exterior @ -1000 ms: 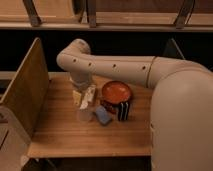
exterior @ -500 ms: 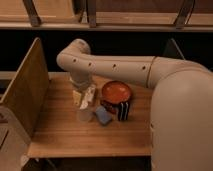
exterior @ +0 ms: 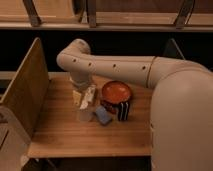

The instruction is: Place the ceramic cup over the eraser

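The arm reaches in from the right and bends down over the wooden table. My gripper points down at the table's middle left, open, with its pale fingers spread. The ceramic cup, small and whitish, stands upright directly below the fingertips; I cannot tell whether they touch its rim. The eraser, a black block with thin pale stripes, stands to the cup's right, in front of the bowl and apart from the cup.
A red-orange bowl sits right of the gripper. A flat blue pad lies between cup and eraser. A wooden side panel rises along the table's left edge. The arm's bulky body covers the right side.
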Available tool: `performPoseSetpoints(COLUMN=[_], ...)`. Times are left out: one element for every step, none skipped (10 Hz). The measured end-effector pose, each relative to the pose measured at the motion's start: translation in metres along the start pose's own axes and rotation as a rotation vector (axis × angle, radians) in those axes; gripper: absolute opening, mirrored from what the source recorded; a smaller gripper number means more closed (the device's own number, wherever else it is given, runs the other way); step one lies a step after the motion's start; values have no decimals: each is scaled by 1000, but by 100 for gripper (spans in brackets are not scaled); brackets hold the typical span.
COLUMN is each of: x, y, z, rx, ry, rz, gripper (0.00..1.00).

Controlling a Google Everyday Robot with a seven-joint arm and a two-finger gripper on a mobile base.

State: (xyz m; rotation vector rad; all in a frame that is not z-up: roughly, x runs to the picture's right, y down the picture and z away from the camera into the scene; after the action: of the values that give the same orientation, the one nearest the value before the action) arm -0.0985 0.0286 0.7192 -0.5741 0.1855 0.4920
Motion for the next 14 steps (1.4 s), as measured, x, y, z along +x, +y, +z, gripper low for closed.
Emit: performPoseSetpoints(x=[0, 0, 0, -6, -9, -10, -7, -2, 5, 12, 10, 10, 9, 9], y=[0, 0, -1, 8, 14, 24, 31, 31, 28, 22, 24, 24, 24, 24], z=[-1, -1, -5, -11, -12, -10, -5, 1, 8, 11, 11, 11, 11, 13], rx=[2, 7, 31, 50, 54, 52, 44, 44, 42, 46, 41, 42, 42, 39], ry=[0, 0, -5, -18, -22, -24, -16, -3, 18, 31, 28, 27, 27, 29], rz=[-1, -2, -11, -33, -42, -51, -44, -30, -10, 4, 3, 2, 0, 2], gripper=[80, 80, 80, 80, 80, 80, 80, 80, 80, 80, 80, 80, 80, 80])
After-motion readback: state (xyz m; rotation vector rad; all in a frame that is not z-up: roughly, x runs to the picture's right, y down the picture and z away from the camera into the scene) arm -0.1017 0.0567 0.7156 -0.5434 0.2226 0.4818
